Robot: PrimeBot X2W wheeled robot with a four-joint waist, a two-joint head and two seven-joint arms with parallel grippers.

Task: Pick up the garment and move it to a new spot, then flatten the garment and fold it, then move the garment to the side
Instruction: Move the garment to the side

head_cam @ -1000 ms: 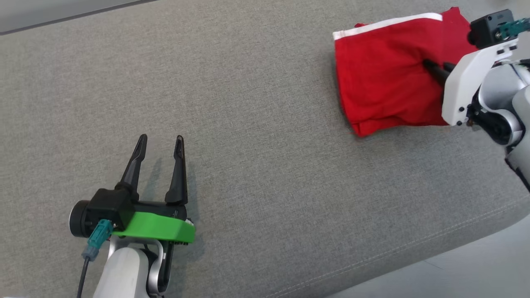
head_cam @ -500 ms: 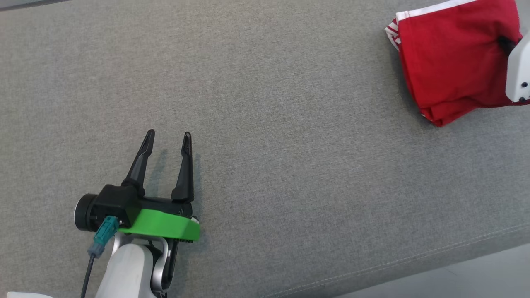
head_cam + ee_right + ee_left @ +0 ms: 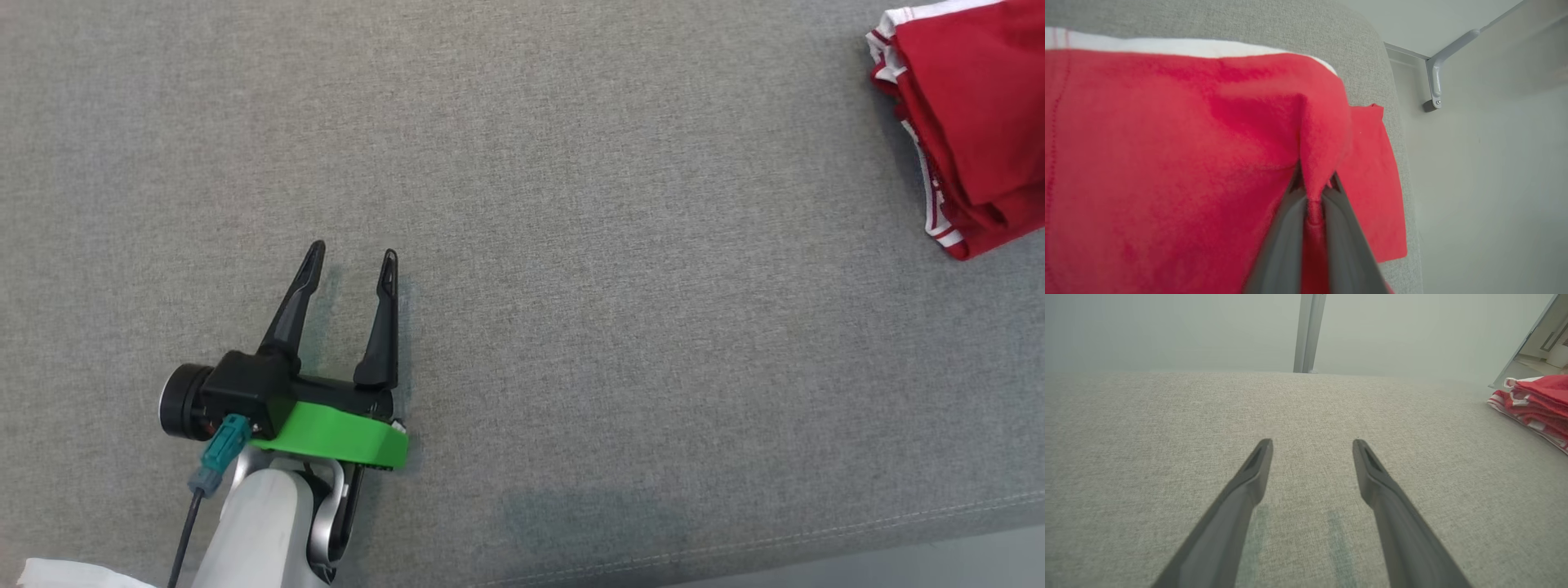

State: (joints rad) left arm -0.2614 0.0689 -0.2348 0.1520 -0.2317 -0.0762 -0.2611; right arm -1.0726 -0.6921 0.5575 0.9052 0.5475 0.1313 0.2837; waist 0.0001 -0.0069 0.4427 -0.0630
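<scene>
The right gripper (image 3: 1312, 185) has its jaws nearly shut on a thin ridge of the folded red garment (image 3: 1167, 163), seemingly only the top layer. So slight a pinch could slip free, or lift one layer and undo the fold. Just beyond the jaws and to their right is the edge of the grey cushion (image 3: 1372, 61); a drag that way could spill cloth over it. The left gripper (image 3: 353, 250) is wide open and empty, with the garment well off to its right.
</scene>
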